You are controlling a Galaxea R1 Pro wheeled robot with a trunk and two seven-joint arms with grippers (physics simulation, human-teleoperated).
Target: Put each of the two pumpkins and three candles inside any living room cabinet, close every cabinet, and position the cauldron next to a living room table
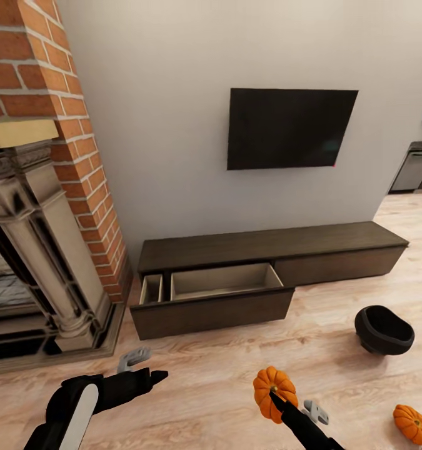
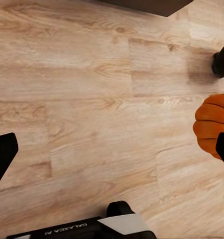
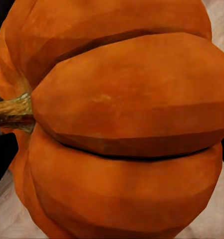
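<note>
Right now the right gripper (image 1: 279, 395) is clamped on a pumpkin (image 1: 274, 385), lifted above the floor (image 1: 223, 369) before the cabinet (image 1: 248, 250), whose drawer (image 1: 226, 281) stands open. Left gripper (image 1: 149, 377) hangs spread wide. Cauldron (image 1: 384, 329) and second pumpkin (image 1: 414, 424) sit rightward.

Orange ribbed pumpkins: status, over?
Right gripper shut on one orange ribbed pumpkin; left gripper open, empty. Second pumpkin on floor. Dark brown cabinet drawer open, path clear.
</note>
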